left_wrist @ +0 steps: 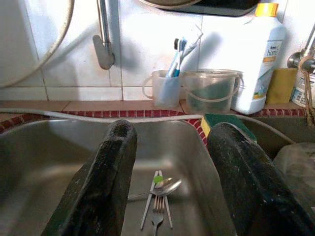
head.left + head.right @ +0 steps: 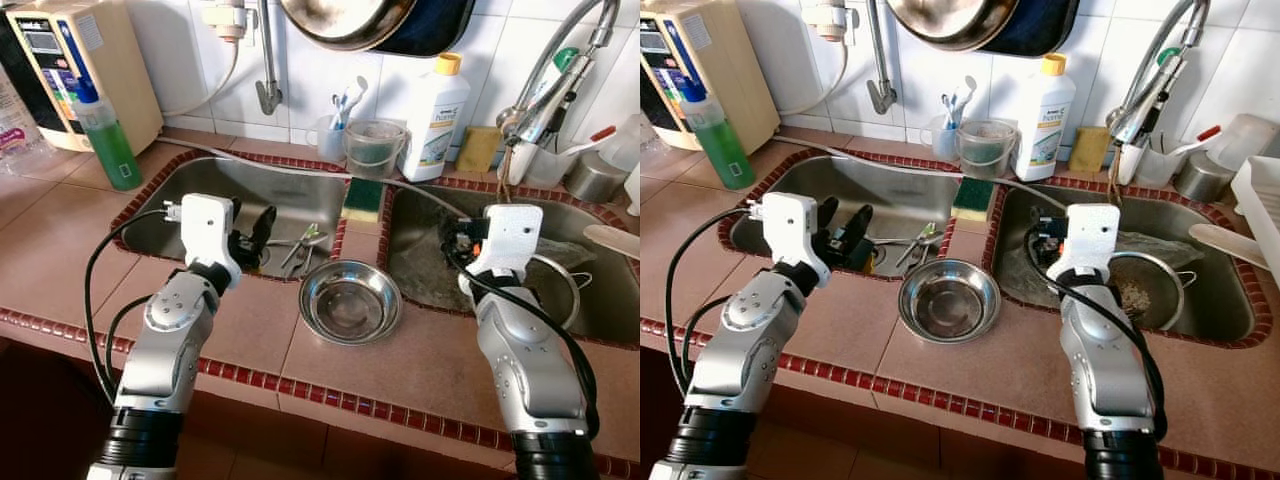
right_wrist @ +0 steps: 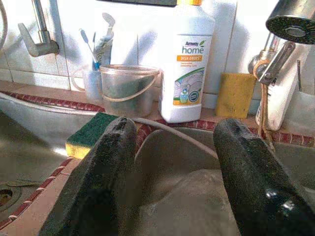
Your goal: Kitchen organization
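Observation:
My left gripper (image 2: 252, 224) hangs open over the left sink (image 2: 200, 185), with nothing between its fingers (image 1: 110, 167). Below and beyond it, a fork and spoons (image 1: 160, 194) lie on the sink floor near the right wall (image 2: 303, 243). A round steel bowl (image 2: 350, 300) stands upright on the tiled counter in front of the divider between the two sinks. My right gripper (image 3: 172, 129) is open and holds nothing, low over the left part of the right sink (image 2: 600, 300). In that sink lie a grey crumpled sheet (image 3: 197, 196) and a metal strainer (image 2: 1140, 285).
A green-and-yellow sponge (image 2: 363, 198) rests on the divider. Along the back ledge stand a cup of toothbrushes (image 2: 328, 135), a clear bucket (image 2: 372, 148) and a white detergent bottle (image 2: 435, 120). A green soap bottle (image 2: 105, 135) and a water purifier (image 2: 70, 70) stand at the left.

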Controlling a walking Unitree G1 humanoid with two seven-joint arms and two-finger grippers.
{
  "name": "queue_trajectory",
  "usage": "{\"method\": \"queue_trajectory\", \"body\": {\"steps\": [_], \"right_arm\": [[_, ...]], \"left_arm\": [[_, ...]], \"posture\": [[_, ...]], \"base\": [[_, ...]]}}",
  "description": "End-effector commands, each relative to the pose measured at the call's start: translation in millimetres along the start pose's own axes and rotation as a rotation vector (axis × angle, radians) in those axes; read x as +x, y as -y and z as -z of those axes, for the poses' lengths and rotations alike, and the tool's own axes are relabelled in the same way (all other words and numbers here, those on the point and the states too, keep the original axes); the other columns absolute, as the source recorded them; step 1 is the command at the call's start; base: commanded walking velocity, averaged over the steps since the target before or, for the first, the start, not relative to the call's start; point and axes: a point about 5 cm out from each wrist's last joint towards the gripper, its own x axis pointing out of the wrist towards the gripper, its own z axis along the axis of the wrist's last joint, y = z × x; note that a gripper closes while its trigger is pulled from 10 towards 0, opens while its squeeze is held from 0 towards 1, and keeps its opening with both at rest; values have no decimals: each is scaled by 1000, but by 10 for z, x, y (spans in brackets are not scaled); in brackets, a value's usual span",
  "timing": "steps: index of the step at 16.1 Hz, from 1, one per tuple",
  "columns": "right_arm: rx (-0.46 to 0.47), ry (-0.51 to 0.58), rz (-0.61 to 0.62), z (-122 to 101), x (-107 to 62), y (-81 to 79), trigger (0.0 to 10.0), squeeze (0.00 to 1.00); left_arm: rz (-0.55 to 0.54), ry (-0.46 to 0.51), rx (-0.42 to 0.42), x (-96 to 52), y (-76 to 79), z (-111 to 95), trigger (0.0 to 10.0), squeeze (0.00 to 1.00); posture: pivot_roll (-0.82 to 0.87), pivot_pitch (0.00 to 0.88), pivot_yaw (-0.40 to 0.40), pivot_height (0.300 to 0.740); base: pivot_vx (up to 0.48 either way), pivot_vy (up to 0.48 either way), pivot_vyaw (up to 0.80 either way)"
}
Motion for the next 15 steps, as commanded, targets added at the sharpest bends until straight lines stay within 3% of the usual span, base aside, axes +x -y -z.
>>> {"method": "queue_trajectory", "body": {"steps": [1, 12, 13, 15], "right_arm": [[5, 16, -21, -31, 30, -39, 0, 0], [-14, 9, -40, -7, 79, -52, 0, 0], [2, 19, -74, -1, 67, -70, 10000, 1000], [55, -8, -120, 36, 45, -87, 10000, 1000]], "left_arm": [[-12, 25, 1, 25, -20, -58, 10000, 0], [-24, 39, 18, 22, -16, -80, 10000, 0], [13, 29, 54, -2, 29, -53, 10000, 0], [147, -29, 56, -80, 176, 60, 10000, 0]], "posture": [[-195, 15, 30, 736], [-186, 0, 23, 736], [-184, 0, 23, 736], [-181, 2, 22, 736]], "base": [[0, 0, 0], [0, 0, 0], [0, 0, 0], [0, 0, 0]]}}
